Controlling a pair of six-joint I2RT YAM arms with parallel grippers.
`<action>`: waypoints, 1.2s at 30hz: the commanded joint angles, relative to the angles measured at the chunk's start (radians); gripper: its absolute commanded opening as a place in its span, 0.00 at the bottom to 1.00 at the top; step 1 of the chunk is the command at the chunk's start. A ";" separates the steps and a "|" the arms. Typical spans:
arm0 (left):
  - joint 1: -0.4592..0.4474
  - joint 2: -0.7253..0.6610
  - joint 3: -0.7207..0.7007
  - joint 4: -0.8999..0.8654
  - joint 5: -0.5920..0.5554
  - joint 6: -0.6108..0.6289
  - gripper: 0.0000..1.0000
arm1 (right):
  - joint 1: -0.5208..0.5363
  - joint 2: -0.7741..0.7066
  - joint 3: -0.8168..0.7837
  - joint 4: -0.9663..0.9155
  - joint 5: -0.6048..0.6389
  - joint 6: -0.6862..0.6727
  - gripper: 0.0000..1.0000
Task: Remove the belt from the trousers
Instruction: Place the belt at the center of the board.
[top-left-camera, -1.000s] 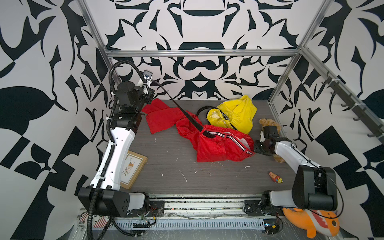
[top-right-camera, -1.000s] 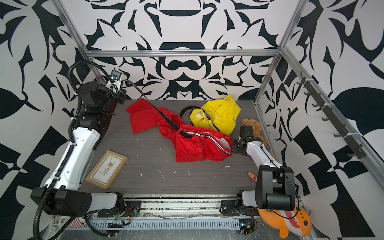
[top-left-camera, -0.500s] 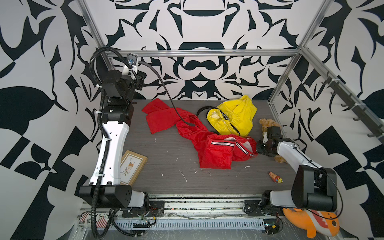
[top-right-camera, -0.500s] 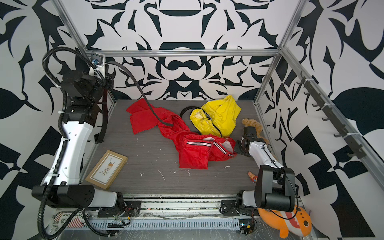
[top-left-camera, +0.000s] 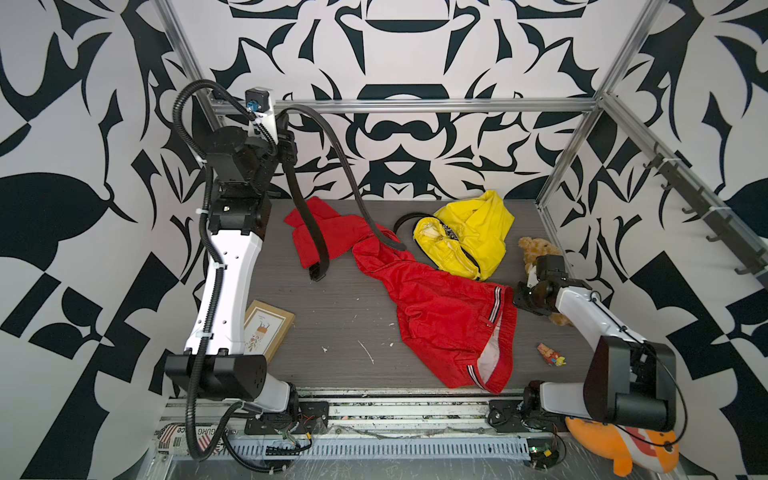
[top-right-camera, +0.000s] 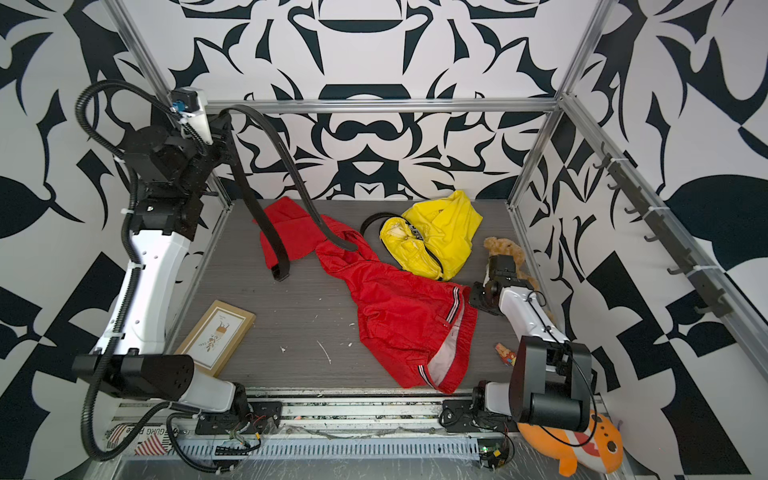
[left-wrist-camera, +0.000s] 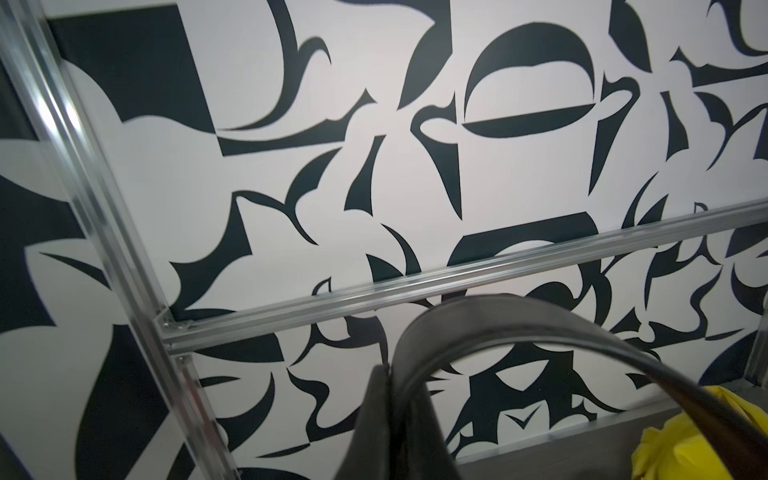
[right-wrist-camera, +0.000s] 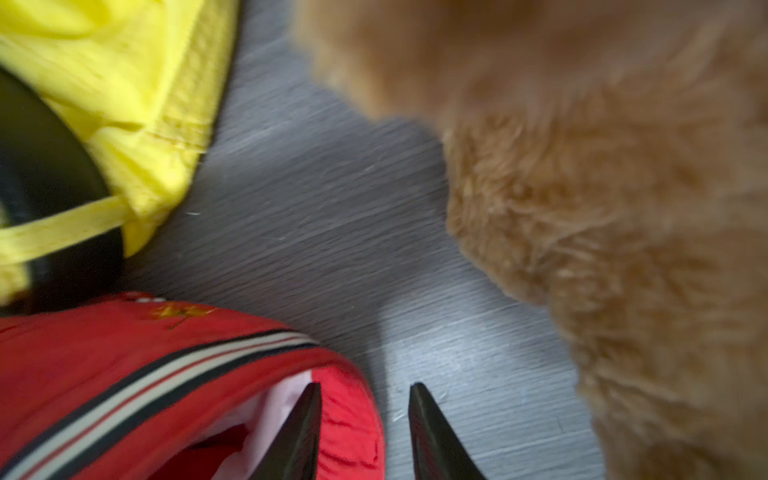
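Left gripper (top-left-camera: 287, 144) fingers pinched tight on black belt (top-left-camera: 317, 270), raised above table's (top-left-camera: 353, 299) back left corner, one belt end dangling, the other lying on red trousers (top-left-camera: 440, 316), right gripper (right-wrist-camera: 365, 390) fingers parted astride trouser hem near right edge, beside plush bear (right-wrist-camera: 582, 208)

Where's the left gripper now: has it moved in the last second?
Yes. The left gripper, shut on the belt, has risen toward the rear frame rail; it sat clearly below that rail before.
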 joint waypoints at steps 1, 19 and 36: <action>0.003 0.085 -0.044 -0.057 -0.085 -0.055 0.00 | 0.015 -0.062 0.011 -0.033 -0.038 0.017 0.39; 0.049 0.446 -0.107 -0.234 -0.458 0.075 0.00 | 0.165 -0.300 0.112 -0.239 -0.126 0.072 0.50; 0.136 0.515 -0.109 -0.350 -0.406 -0.016 0.89 | 0.383 -0.349 0.068 -0.408 -0.013 0.182 0.62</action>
